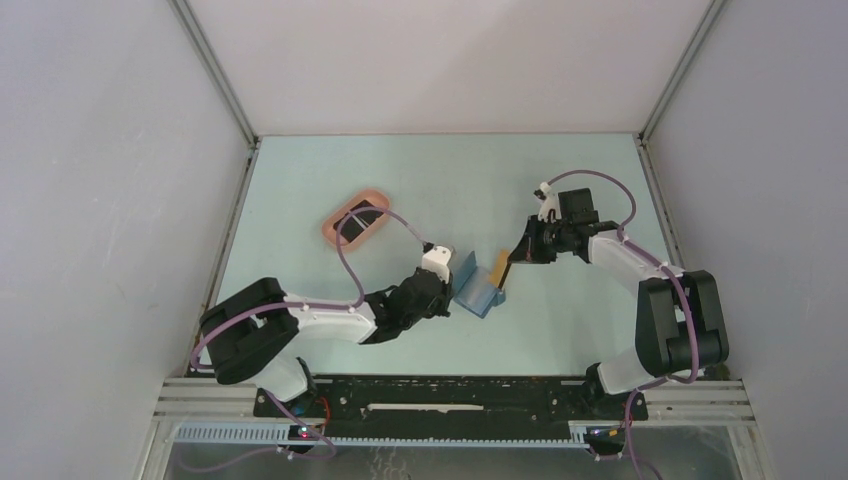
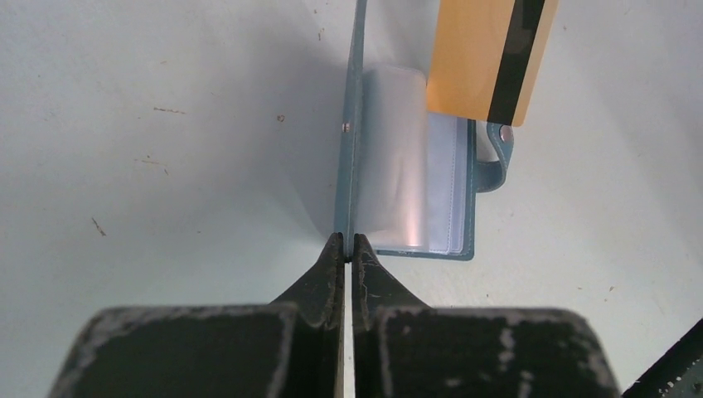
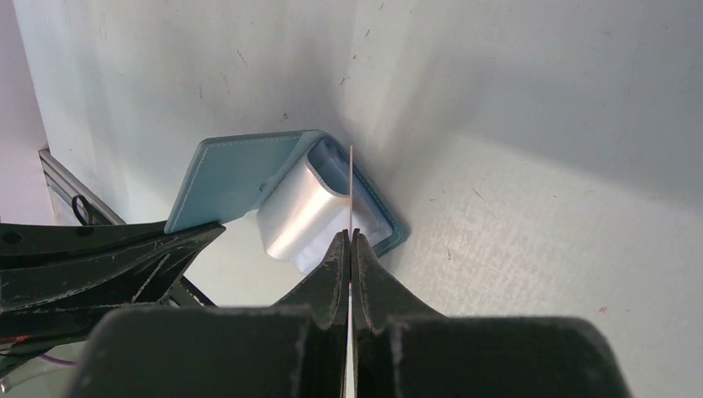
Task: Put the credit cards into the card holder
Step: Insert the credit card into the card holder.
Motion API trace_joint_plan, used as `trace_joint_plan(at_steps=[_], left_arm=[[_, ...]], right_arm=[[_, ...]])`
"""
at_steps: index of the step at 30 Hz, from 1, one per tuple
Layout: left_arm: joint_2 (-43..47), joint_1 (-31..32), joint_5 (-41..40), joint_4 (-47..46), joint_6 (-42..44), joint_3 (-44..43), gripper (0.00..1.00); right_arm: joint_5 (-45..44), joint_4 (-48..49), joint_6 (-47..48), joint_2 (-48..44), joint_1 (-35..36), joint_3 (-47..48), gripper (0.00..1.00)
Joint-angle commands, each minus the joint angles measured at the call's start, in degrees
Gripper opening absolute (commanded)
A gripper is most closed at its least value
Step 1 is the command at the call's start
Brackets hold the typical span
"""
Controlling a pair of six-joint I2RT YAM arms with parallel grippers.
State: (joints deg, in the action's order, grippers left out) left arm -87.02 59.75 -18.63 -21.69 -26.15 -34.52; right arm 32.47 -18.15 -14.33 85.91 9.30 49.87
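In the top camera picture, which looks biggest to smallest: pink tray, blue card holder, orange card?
1. Pink tray and blue card holder: look about alike, holder half lifted, so no ranking.
2. Orange card: smallest.

Left gripper (image 2: 349,247); right gripper (image 3: 350,240) (both closed)

One card holder (image 1: 478,292) is counted, one orange-tan card (image 1: 498,267), one pink tray (image 1: 330,225); dark cards (image 1: 362,220) in the tray cannot be counted. Two tools are seen: left tool (image 2: 349,249), right tool (image 3: 351,240).
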Motion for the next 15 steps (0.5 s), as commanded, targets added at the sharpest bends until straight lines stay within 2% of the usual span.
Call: trace_joint_plan(at_steps=[1, 8, 15], left_arm=[[1.5, -0.2, 0.9, -4.0, -4.2, 1.7, 0.0], [2.0, -0.2, 3.1, -6.2, -8.7, 4.0, 0.0], [3.3, -0.1, 4.8, -9.5, -12.9, 7.1, 0.0]], right_arm=[[0.3, 0.9, -1.1, -0.6, -0.4, -0.3, 0.0], [6.6, 3.2, -3.4, 1.5, 0.1, -0.9, 0.0], [8.5, 4.1, -4.4, 3.3, 2.0, -0.9, 0.0]])
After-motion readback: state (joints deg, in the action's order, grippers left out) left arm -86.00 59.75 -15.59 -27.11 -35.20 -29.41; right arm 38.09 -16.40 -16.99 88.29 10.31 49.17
